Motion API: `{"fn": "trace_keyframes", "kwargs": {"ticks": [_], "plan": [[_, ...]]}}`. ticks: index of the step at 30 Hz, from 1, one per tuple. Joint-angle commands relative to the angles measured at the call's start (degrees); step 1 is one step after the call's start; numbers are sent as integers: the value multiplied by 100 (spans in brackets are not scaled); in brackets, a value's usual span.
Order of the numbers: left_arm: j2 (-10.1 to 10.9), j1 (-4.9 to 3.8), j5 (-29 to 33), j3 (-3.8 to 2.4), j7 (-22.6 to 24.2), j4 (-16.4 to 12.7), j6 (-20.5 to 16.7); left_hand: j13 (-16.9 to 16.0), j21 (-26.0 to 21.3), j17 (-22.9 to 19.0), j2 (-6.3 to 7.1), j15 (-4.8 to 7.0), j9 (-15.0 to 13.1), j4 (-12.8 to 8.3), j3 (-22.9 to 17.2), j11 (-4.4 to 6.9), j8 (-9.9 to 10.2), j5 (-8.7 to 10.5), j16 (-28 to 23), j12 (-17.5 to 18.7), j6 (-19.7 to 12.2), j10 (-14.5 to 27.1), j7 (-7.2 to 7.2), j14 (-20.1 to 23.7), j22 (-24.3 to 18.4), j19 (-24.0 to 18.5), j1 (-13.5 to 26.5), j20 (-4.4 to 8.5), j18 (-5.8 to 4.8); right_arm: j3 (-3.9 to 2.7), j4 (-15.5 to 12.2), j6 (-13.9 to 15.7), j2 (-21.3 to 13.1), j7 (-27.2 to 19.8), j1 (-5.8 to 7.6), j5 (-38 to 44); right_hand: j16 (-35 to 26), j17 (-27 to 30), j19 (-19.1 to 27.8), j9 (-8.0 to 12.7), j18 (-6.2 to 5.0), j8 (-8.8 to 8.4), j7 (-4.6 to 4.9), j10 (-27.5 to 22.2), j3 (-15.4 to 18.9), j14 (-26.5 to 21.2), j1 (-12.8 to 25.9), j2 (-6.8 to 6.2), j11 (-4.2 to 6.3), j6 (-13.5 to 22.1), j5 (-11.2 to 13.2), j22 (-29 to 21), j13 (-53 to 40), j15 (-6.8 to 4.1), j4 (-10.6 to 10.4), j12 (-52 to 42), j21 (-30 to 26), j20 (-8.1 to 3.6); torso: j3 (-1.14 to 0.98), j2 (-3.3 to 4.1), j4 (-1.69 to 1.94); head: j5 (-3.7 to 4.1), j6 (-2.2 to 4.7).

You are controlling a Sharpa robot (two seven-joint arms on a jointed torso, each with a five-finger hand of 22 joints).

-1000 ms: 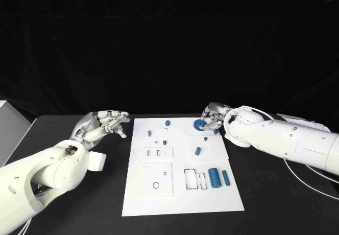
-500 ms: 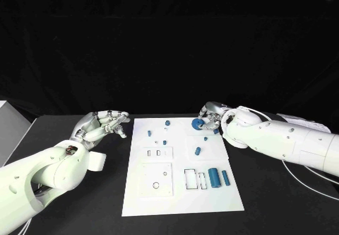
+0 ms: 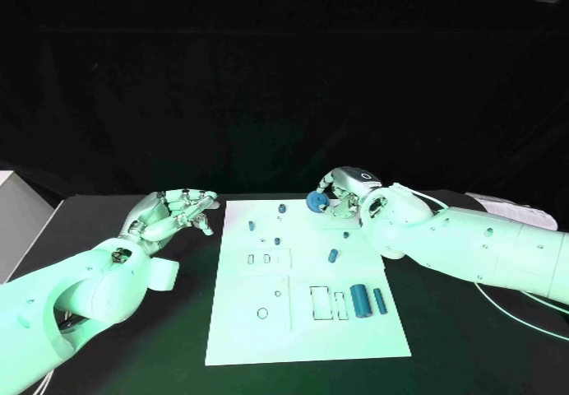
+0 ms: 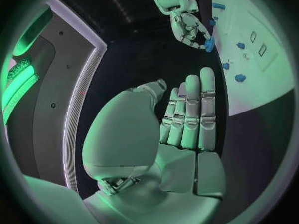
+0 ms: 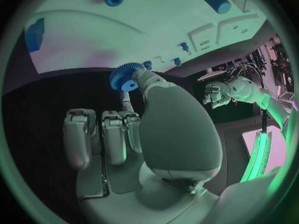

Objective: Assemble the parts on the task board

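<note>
Your right hand (image 3: 338,191) has its fingers clamped on a blue gear (image 3: 318,201) above the far edge of the task board (image 3: 306,329).

Your left hand (image 3: 172,210) hovers just beside the board's left edge, holding nothing, its fingers lying loosely side by side. Two blue cylinders (image 3: 367,299) lie near the board's right edge, and small blue pegs (image 3: 276,241) stand scattered across its far half.

Your right hand (image 3: 338,191) covers part of the blue gear (image 3: 318,201) it pinches, the thumb hides the gear's far side in the right wrist view, small blue pegs (image 3: 276,241) on the task board (image 3: 308,329) too tiny to tell apart, left arm cut off at the picture's edge.
</note>
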State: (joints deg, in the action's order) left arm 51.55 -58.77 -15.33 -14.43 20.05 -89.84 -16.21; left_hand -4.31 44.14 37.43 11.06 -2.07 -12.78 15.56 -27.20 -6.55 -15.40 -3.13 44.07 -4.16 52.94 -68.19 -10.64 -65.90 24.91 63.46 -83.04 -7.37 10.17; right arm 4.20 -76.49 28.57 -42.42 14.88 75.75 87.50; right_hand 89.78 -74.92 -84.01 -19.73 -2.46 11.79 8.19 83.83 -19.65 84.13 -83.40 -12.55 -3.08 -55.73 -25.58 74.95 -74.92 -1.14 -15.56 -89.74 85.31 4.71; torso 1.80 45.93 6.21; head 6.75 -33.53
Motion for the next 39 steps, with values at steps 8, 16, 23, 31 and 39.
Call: {"fn": "trace_keyframes", "kwargs": {"ticks": [8,16,23,31,39], "plan": [[-10,9,-16,-4,21,-14,113,-8,38,5,35,-20,-8,-2,-37,-11,35,10,37,33,-30,35,-1,38,4,-59,-33,0,23,35,-32,207,361,111,-41,633,20,-1495,-394,-45,104,127,-87,617,-63,584,74,-43,41,-200,17,927,-1508,-46,0,-26,24,-50,10,8,-4,1,12],[-23,11,-19,-4,19,-11,123,-8,38,5,35,-20,-8,-2,-37,-11,35,10,37,33,-30,35,-1,38,4,-59,-33,0,23,98,256,82,779,108,-124,677,21,-1501,-392,-43,103,121,-86,617,-76,585,82,-50,39,-191,28,923,-1508,-46,2,-26,21,-51,19,12,21,0,-9],[-27,11,-24,-4,19,-14,129,-8,38,5,35,-20,-8,-2,-37,-11,35,10,37,33,-30,35,-1,38,4,-59,-33,0,23,130,458,-1,1035,92,-201,683,20,-1497,-392,-42,103,118,-84,617,-90,584,89,-56,39,-185,40,924,-1508,-45,4,-26,21,-51,14,16,11,-6,-23],[-31,11,-29,-4,15,-16,134,-8,38,5,35,-20,-8,-2,-37,-11,35,10,37,33,-30,35,-1,38,4,-59,-33,0,23,140,597,-128,1195,92,-238,687,20,-1499,-387,-38,100,105,-76,617,-126,585,111,-73,33,-165,78,912,-1508,-41,12,-26,11,-51,15,12,6,-32,-43],[-35,11,-31,-4,13,-13,137,-8,63,8,43,-23,-13,-7,-41,-15,39,11,42,33,-34,40,-7,44,23,-81,-38,-2,23,149,714,-242,1286,116,-245,697,22,-1504,-388,-36,102,100,-71,617,-146,586,130,-83,28,-155,104,918,-1508,-38,13,-26,15,-49,8,10,2,-37,-59]]}}
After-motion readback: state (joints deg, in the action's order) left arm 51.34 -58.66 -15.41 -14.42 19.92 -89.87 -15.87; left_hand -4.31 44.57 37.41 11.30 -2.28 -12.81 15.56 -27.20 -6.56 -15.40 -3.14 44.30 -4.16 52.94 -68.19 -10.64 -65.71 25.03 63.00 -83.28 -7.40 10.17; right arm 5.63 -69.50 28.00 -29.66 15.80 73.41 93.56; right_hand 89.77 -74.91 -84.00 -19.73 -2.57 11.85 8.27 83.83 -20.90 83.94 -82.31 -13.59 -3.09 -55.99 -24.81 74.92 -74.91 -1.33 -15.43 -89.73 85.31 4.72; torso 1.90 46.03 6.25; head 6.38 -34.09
